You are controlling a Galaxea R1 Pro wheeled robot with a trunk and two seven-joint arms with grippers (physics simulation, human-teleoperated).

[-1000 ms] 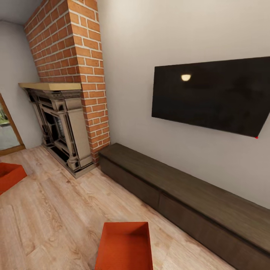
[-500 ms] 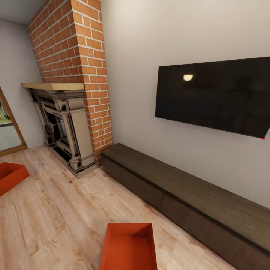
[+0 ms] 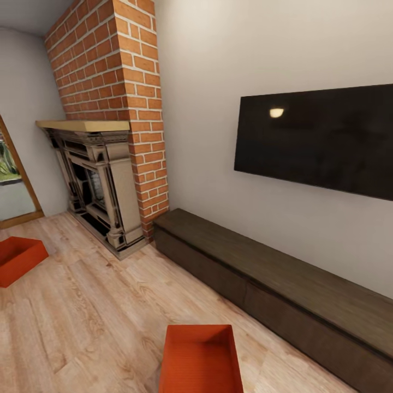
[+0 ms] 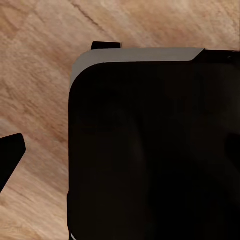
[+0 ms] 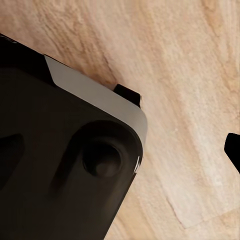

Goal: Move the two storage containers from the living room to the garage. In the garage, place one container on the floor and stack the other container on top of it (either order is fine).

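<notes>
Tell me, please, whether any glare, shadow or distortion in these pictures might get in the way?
Head view: a lamp glints on the TV, walls lean from wide-angle distortion, and both bins are evenly lit. Left wrist view: a black body blocks most of the wood floor. Right wrist view: much the same, dark with a round recess, though much of the floor shows.

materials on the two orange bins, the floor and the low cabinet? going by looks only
Near bin and far bin: probably matte plastic, given the uniform red-orange colour and faint ribbing inside the near one. Floor: light wood planks or laminate, with visible grain and plank seams and a satin finish. Low cabinet: dark-brown wood or veneer, faint grain along its top, matte.
</notes>
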